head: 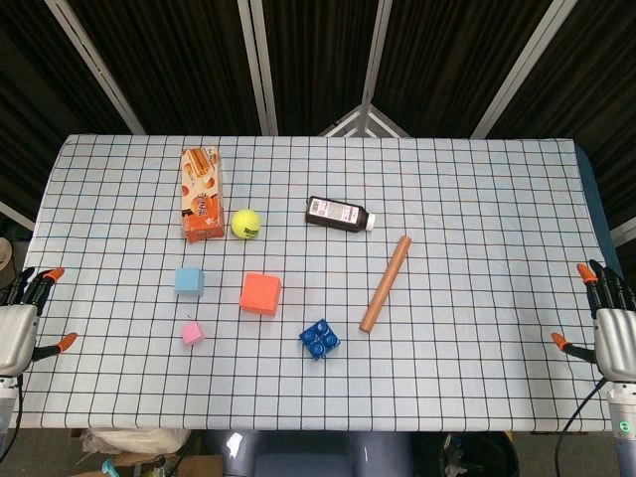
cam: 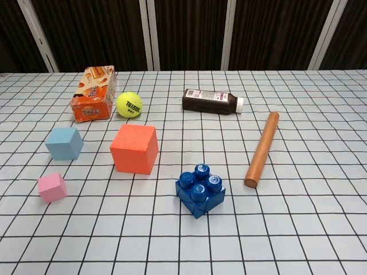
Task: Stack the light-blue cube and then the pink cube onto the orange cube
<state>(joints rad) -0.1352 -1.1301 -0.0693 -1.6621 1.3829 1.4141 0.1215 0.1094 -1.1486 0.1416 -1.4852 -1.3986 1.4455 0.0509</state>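
Both robot hands, left (head: 18,333) and right (head: 614,338), lie open and empty at the frame edges; the blue cube (head: 189,281), left of the orange cube (head: 260,293), is best gripped squarely by its sides.

— Left hand (head: 18,323)?
— At the table's left edge, fingers spread, holding nothing.
— Right hand (head: 608,323)?
— At the right edge, likewise spread and empty. Neither appears in the chest view.

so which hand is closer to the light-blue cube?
Left. The left hand sits at the table's left edge, on the same side as the light-blue cube. The right hand is at the far right edge, across the table.
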